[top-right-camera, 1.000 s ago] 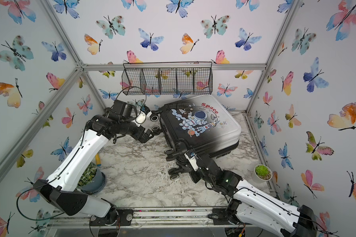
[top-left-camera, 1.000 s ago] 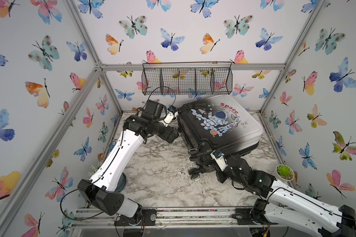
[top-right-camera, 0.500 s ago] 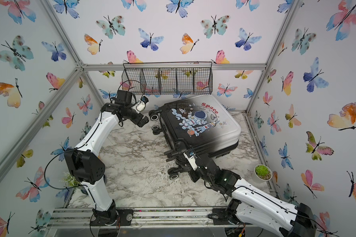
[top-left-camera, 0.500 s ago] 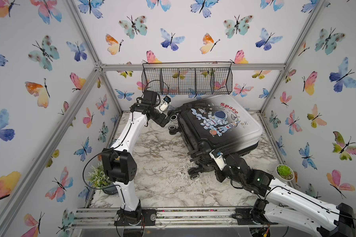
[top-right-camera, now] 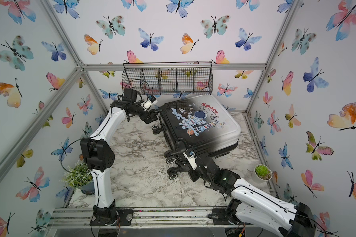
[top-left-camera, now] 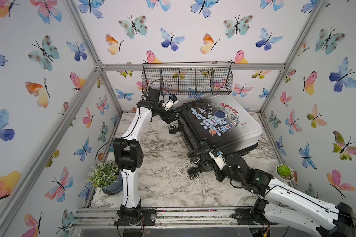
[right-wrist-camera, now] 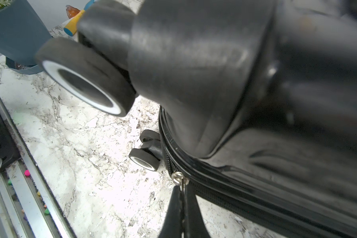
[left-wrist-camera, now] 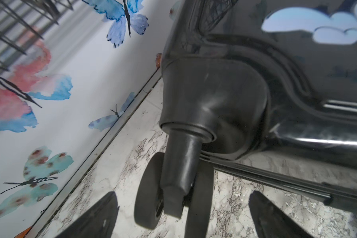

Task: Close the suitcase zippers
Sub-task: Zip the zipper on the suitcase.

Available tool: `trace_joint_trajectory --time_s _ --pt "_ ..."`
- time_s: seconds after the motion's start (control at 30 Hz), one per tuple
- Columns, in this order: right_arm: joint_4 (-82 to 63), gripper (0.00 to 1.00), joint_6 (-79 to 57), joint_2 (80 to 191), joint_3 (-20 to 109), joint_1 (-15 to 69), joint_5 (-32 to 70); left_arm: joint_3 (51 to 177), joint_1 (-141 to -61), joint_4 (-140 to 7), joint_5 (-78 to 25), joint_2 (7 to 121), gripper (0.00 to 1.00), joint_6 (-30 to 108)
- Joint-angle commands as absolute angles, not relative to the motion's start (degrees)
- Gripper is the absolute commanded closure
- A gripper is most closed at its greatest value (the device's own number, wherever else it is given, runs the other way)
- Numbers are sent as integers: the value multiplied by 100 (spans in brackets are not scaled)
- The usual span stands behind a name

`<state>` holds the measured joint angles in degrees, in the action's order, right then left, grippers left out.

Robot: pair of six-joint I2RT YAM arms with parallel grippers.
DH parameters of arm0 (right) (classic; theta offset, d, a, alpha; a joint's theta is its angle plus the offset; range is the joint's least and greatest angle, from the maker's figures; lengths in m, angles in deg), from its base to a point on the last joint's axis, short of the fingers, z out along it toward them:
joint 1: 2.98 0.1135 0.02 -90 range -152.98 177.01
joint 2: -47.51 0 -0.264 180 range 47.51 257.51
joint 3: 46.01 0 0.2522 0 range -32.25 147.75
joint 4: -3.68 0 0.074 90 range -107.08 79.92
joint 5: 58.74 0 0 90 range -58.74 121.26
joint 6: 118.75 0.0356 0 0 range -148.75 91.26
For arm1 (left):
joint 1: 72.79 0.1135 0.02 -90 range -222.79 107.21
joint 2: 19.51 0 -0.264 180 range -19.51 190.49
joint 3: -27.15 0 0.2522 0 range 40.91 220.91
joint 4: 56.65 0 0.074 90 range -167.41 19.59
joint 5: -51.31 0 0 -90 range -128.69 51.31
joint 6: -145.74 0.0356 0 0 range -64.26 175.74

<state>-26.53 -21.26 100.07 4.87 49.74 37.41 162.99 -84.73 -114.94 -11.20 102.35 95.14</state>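
Suitcase lay flat, print side up, at back-right of the marble worktop, wheel end twd the L. R pincer was pressed together on the small metal zipper pull. The pull sat on the black zipper track at the near wheel-end corner. L pincer was spread wide at the far wheel-end corner, w/ a wheel btwn its fingers. Couldn't tell if they touched it.

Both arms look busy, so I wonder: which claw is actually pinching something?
The right claw, shut on the metal zipper pull of the suitcase. The left claw stands wide open, facing a wheel.
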Motion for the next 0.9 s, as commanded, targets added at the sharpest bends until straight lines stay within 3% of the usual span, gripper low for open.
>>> trace_joint_trajectory --time_s 0.0,0.13,0.3,0.53,0.87 --pt "-2380 97 -2088 10123 440 4844 3900 16445 -8439 -11460 -502 10375 5 9673" --pt "-2408 97 -2105 10209 492 4842 3897 16631 -8414 -11399 -356 10604 12 9682" --pt "-2444 96 -2098 10211 538 4834 3925 16826 -8404 -11395 -66 10859 35 9601" --pt "-2468 97 -2067 10224 561 4823 3952 16873 -8373 -11514 78 10990 59 9625" --pt "-2522 97 -2152 10341 652 4818 3876 16252 -8345 -12147 -786 10838 65 9849"
